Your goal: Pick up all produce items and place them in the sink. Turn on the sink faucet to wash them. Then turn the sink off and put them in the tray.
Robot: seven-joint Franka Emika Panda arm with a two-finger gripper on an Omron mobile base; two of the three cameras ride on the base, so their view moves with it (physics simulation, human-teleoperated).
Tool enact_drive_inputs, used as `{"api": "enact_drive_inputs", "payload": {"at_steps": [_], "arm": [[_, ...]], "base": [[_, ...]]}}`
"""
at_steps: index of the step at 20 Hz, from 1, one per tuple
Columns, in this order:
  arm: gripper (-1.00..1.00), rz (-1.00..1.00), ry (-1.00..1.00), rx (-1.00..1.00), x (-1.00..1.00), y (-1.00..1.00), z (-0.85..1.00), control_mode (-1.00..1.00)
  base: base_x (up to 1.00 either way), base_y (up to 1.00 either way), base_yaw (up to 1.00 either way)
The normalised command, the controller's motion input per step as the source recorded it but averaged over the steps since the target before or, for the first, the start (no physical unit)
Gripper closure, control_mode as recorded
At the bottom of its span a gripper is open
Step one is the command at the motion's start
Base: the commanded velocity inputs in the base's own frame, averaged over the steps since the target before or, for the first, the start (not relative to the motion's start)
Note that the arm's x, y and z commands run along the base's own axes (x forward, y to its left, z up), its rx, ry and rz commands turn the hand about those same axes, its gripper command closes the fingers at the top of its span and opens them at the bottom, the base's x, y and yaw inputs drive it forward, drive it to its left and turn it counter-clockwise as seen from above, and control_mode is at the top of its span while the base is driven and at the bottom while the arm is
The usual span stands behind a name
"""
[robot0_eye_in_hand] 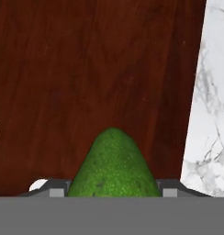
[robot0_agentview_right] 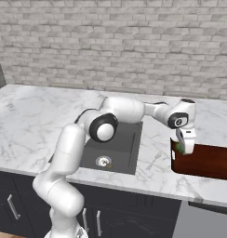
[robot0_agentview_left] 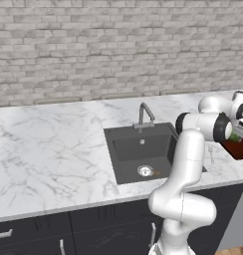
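The green fruit (robot0_eye_in_hand: 113, 163) sits clamped between the gripper's (robot0_agentview_right: 182, 148) two fingers, hanging over the near-left corner of the reddish-brown tray (robot0_agentview_right: 208, 162). From the tray, the sink (robot0_agentview_left: 138, 152) lies at nine o'clock across a strip of marble counter (robot0_agentview_left: 49, 149), its faucet (robot0_agentview_left: 145, 113) at the basin's twelve o'clock edge.

A white marble counter (robot0_agentview_left: 54, 144) is carried on dark cabinets (robot0_agentview_left: 34, 234) before a grey brick wall. A dark grey sink (robot0_agentview_left: 124, 149) with a round silver drain (robot0_agentview_left: 145, 171) is set into it, and a thin faucet (robot0_agentview_left: 144, 115) is mounted behind. A reddish-brown tray (robot0_agentview_right: 206, 162) is laid on the counter, right of the sink.
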Motion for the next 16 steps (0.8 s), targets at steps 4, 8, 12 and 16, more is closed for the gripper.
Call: {"api": "enact_drive_inputs", "payload": {"at_steps": [4,8,12,16], "arm": [[1.00,0.00,0.00,-0.04,0.06,0.00,-0.26,-1.00],[1.00,0.00,-0.07,-0.06,0.08,0.00,-0.28,-1.00],[1.00,0.00,-0.10,-0.04,0.01,-0.05,-0.22,-1.00],[1.00,0.00,-0.06,0.00,0.00,-0.16,-0.09,-1.00]], "base": [[0.00,0.00,0.00],[0.00,0.00,0.00],[0.00,0.00,0.00],[0.00,0.00,0.00]]}}
